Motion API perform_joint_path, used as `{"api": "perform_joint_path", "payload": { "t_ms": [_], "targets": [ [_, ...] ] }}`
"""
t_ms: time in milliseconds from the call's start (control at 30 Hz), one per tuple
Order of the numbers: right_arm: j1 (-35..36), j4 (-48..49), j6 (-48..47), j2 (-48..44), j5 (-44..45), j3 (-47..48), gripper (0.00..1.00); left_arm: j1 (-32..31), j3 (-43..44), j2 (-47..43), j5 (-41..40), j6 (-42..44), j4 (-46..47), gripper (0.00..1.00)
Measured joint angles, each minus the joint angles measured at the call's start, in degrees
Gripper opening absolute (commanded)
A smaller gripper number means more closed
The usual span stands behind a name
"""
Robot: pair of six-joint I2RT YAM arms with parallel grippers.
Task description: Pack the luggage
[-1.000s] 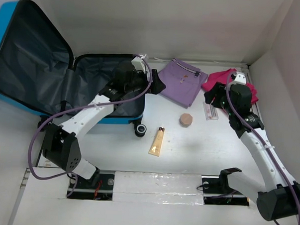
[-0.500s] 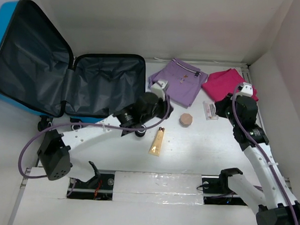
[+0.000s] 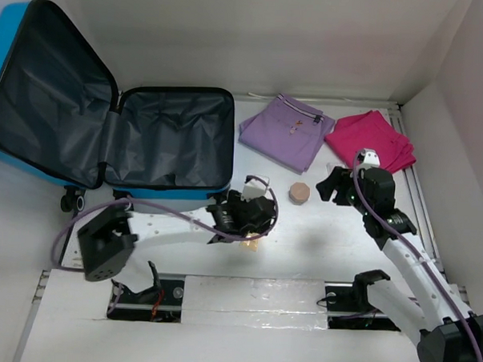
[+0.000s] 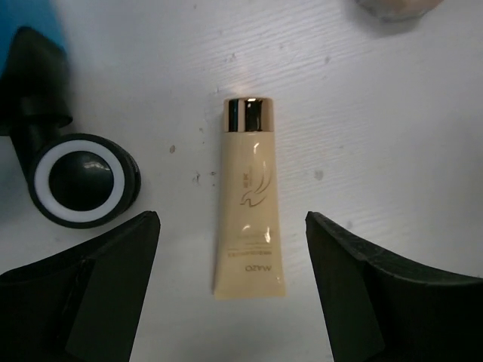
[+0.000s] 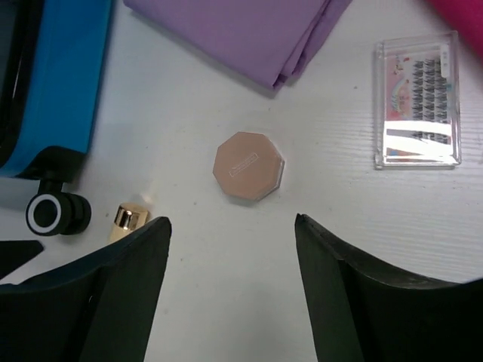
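Note:
The luggage [image 3: 175, 142] lies open at the left, blue shell outside, dark grey lining inside, nothing in it. My left gripper [image 4: 232, 219] hangs open straight over a cream tube [image 4: 247, 202] with a gold cap; the tube lies flat on the table between the fingers, untouched. In the top view that gripper [image 3: 252, 220] hides most of the tube. My right gripper [image 5: 232, 221] is open just short of a pinkish octagonal compact [image 5: 247, 166], also seen in the top view as the compact [image 3: 299, 191] left of the right gripper [image 3: 331, 189].
A folded purple cloth [image 3: 285, 131] and a folded pink cloth [image 3: 370, 138] lie at the back. A clear box of false lashes [image 5: 417, 102] sits right of the compact. A luggage wheel [image 4: 79, 181] stands just left of the tube. White walls close in the table.
The left arm swung from beside the purple cloth and down to the tube. The right arm drew back from the pink cloth and lash box toward the compact.

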Motion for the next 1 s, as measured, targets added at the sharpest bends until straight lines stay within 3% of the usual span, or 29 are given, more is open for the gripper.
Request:
{"api": "perform_joint_path", "payload": {
  "t_ms": [133, 267, 333, 367, 467, 500, 567, 733, 867, 1000],
  "targets": [
    [2.29, 2.56, 0.20, 0.15, -0.24, -0.52, 0.73, 0.61, 0.20, 11.02, -0.63, 0.98, 1.16, 0.74],
    [5.42, 4.57, 0.39, 0.48, -0.20, -0.68, 0.71, 2.38, 0.22, 16.13, 0.02, 2.67, 4.72, 0.70],
    [6.67, 5.14, 0.48, 0.72, 0.09, -0.72, 0.70, 3.63, 0.33, 16.87, 0.07, 3.63, 6.86, 0.61],
    [7.10, 5.20, 0.55, 0.81, 0.37, -0.74, 0.70, 4.17, 0.59, 17.46, 0.22, 4.17, 7.96, 0.49],
    [7.67, 5.97, 0.57, 0.98, 1.14, -1.05, 0.70, 5.22, 1.97, 19.87, 0.44, 4.96, 11.26, 0.27],
    [7.69, 5.97, 0.59, 1.03, 1.46, -1.11, 0.70, 5.25, 2.36, 20.44, 0.48, 5.22, 12.26, 0.10],
    [7.69, 6.01, 0.55, 1.03, 2.27, -1.25, 0.70, 5.20, 2.58, 20.72, 0.13, 5.44, 13.73, 0.05],
    [7.69, 6.34, 0.55, 1.86, 4.02, -1.27, 0.70, 5.20, 2.54, 17.03, 1.05, 5.22, 11.10, 0.07],
    [7.69, 7.30, 0.55, 4.92, 4.44, -1.03, 0.69, 6.95, 4.74, 5.22, 1.16, 6.69, 7.45, 0.11],
    [8.26, 9.44, 0.55, 8.96, 4.35, -1.01, 0.71, 18.67, 11.04, -4.83, 0.76, 8.46, 11.19, 0.16]
  ]
}}
